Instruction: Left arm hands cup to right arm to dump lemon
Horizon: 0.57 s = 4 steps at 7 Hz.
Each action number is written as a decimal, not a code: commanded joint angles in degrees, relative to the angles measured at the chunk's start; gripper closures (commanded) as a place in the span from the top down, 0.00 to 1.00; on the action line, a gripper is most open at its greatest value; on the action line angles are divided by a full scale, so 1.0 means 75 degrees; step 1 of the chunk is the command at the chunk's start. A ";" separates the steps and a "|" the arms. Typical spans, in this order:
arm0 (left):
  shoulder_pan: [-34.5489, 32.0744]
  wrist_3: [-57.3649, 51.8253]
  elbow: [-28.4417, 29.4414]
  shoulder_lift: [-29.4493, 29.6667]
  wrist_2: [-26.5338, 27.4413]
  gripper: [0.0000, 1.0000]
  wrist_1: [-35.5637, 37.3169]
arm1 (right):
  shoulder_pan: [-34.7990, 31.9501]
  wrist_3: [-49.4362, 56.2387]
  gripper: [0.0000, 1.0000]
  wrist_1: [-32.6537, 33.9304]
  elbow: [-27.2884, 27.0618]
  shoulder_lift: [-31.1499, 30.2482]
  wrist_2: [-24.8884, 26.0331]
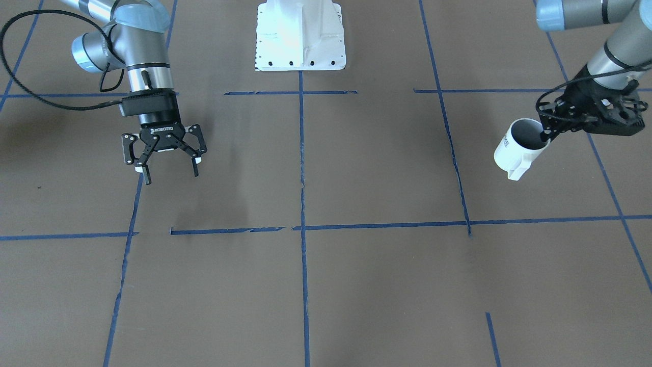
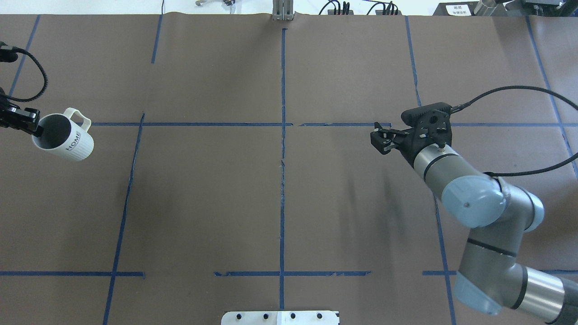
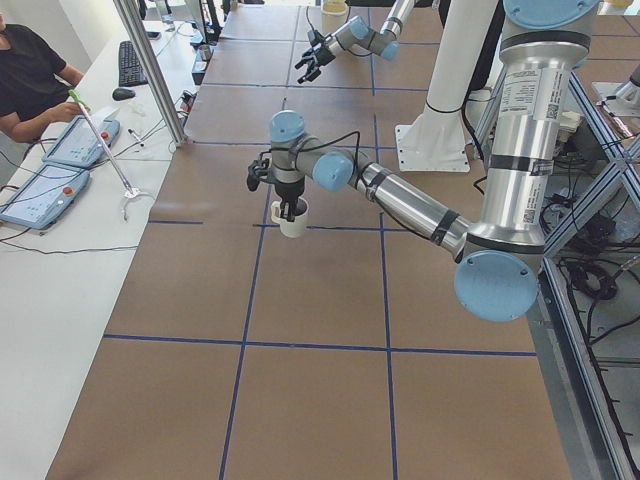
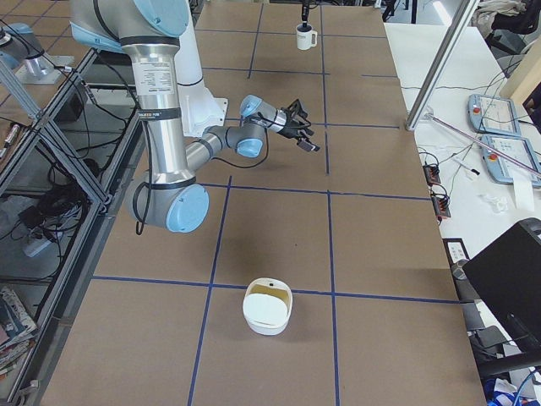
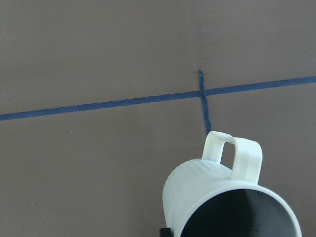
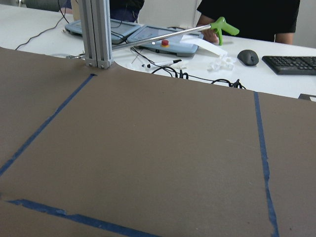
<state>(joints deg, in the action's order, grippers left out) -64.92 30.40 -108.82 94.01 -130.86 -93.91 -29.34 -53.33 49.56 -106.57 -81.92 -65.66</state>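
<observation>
The left gripper (image 1: 546, 135) pinches the cup (image 1: 515, 153) by its rim, holding it tilted over the table's (image 1: 356, 285) left end. The right gripper (image 1: 171, 176) hangs wide open and empty, well apart. The cup looks rigid, probably light and slick, so I'd take the free rim or the handle. I can't see the lemon.

The worktop (image 1: 214, 300) wears matt brown paper (image 1: 387, 168) crossed by smooth blue tape (image 1: 302, 168), the cup (image 1: 511, 155) looks like glazed off-white ceramic with a ribbed wall and a matt grey inside, and the left arm (image 1: 616, 51) and right arm (image 1: 147, 76) are satin silver metal with glossy pale-blue caps (image 1: 142, 15).
</observation>
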 commanded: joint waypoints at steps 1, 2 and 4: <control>-0.0496 -0.0027 0.1532 -0.0253 -0.1042 0.00 -0.1128 | -0.1542 0.0126 1.00 0.0639 -0.0496 -0.0502 -0.2811; -0.0508 0.0988 0.1443 -0.0312 -0.1067 0.00 -0.1177 | -0.1839 0.0138 1.00 0.1144 -0.0742 -0.0515 -0.3276; -0.0438 0.1197 0.1547 -0.1130 -0.0939 0.02 -0.2224 | -0.2493 0.0545 1.00 0.1767 -0.1083 -0.0562 -0.4246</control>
<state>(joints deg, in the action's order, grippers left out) -68.35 37.81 -97.98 88.55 -138.16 -105.16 -44.23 -51.51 59.63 -113.17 -86.06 -91.69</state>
